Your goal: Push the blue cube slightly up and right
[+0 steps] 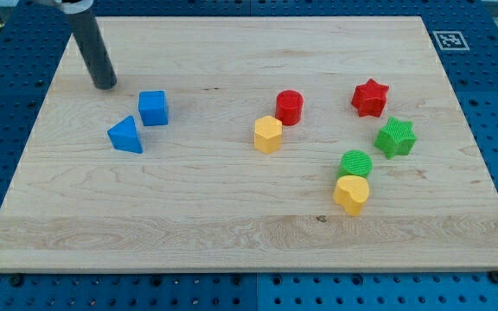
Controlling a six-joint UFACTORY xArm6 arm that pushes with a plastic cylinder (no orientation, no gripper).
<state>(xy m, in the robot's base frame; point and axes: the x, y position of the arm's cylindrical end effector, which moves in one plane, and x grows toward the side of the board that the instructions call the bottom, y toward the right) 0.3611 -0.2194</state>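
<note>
The blue cube (pixel 153 108) sits on the wooden board (pixel 232 225) in the left part of the view. A blue triangular block (pixel 126 135) lies just to its lower left, nearly touching it. My tip (pixel 105 85) rests on the board up and to the left of the blue cube, a short gap away, not touching any block. The dark rod rises from the tip toward the view's top left.
A red cylinder (pixel 290 106) and a yellow hexagonal block (pixel 268 134) stand near the middle. A red star (pixel 370 97), green star (pixel 396 137), green cylinder (pixel 355 162) and yellow heart-shaped block (pixel 351 193) are at the right. A marker tag (pixel 448 39) is at the top right corner.
</note>
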